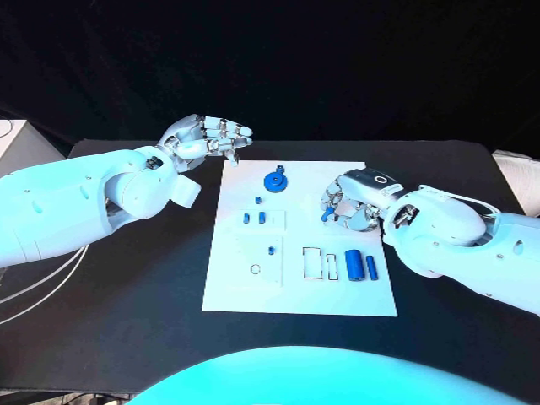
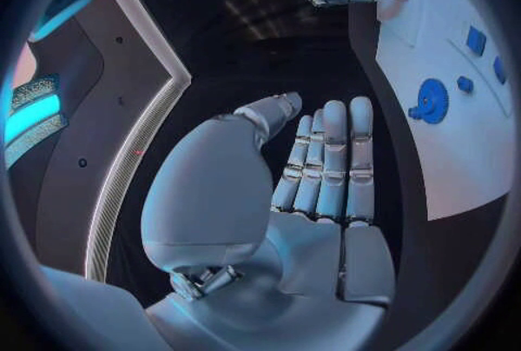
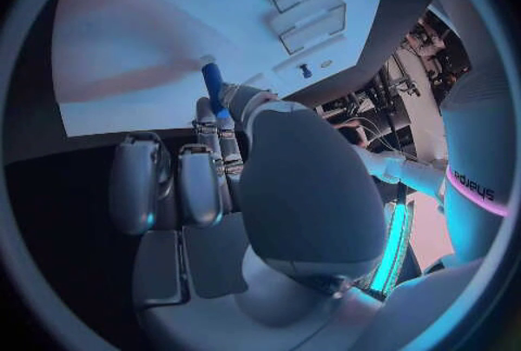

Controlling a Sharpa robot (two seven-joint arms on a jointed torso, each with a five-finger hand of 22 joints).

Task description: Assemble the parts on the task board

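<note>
The white task board [image 1: 300, 291] lies in the middle of the black table. On it are a round blue gear-like part [image 1: 276, 180], small blue pegs [image 1: 254, 218] and two blue cylinders [image 1: 363, 266]. My right hand [image 1: 353, 201] hovers over the board's right side and pinches a small blue peg [image 1: 326, 217] at its fingertips. That peg [image 3: 212, 77] also shows between the fingertips in the right wrist view. My left hand [image 1: 209, 137] hangs off the board's far left corner; its fingers [image 2: 331, 164] are stretched out with nothing in them. The gear-like part [image 2: 432, 99] lies beside it.
Rectangular white slots [image 1: 319, 262] sit left of the cylinders, and a small round hole is near the board's front left. A pale box [image 1: 2, 148] stands at the table's left edge and a pale object [image 1: 531, 177] at its right edge.
</note>
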